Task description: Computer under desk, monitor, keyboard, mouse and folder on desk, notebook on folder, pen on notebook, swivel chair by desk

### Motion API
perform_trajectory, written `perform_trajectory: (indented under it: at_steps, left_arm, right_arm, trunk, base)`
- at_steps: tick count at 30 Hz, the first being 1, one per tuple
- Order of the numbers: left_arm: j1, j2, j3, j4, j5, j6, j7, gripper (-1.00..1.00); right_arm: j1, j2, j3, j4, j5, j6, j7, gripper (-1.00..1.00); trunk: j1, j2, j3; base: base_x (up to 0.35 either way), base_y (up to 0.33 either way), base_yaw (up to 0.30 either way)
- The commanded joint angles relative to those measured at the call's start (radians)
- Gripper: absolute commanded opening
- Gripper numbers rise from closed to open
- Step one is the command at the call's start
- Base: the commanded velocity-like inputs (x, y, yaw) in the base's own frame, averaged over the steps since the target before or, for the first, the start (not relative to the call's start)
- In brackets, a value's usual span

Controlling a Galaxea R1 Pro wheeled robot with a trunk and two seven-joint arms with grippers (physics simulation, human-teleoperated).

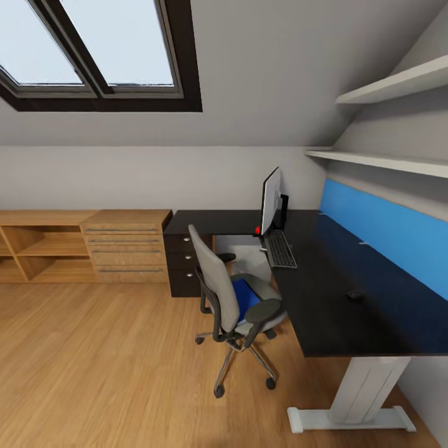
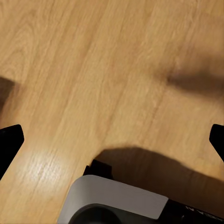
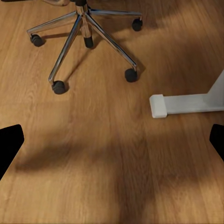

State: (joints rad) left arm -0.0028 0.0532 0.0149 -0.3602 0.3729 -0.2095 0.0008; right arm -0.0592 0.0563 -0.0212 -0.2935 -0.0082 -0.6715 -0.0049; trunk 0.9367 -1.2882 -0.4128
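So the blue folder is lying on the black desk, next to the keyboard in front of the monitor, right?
Not quite. In the head view the blue folder lies on the swivel chair's seat, not on the black desk. The keyboard does sit on the desk in front of the monitor.

The left gripper (image 2: pixel 112 140) points down toward the floor, its 2 dark fingertips (image 2: pixel 9 142) spread wide, nothing between the jaws. The right gripper (image 3: pixel 112 140) does likewise, fingertips (image 3: pixel 9 144) wide apart.

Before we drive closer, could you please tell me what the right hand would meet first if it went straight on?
Probably bare wood floor; the swivel chair base and desk foot lie off that line.
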Motion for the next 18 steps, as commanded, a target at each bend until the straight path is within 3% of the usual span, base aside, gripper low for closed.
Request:
perform_trajectory:
  at_steps: [1,18]
  left_arm:
    - [0.0,0.0,0.0,-0.001,0.003,-0.001,0.0,1.0]
    - [0.0,-0.002,0.0,-0.003,0.001,-0.003,-0.004,1.0]
  right_arm:
    - [-0.001,0.0,-0.002,0.001,0.0,-0.003,0.0,1.0]
    - [-0.001,-0.008,-0.002,0.001,0.004,-0.003,0.0,1.0]
  trunk:
    - [0.004,-0.008,-0.004]
    - [0.069,-0.127,-0.058]
  base:
    - [0.0,0.0,0.0]
    - [0.0,0.005,0.0]
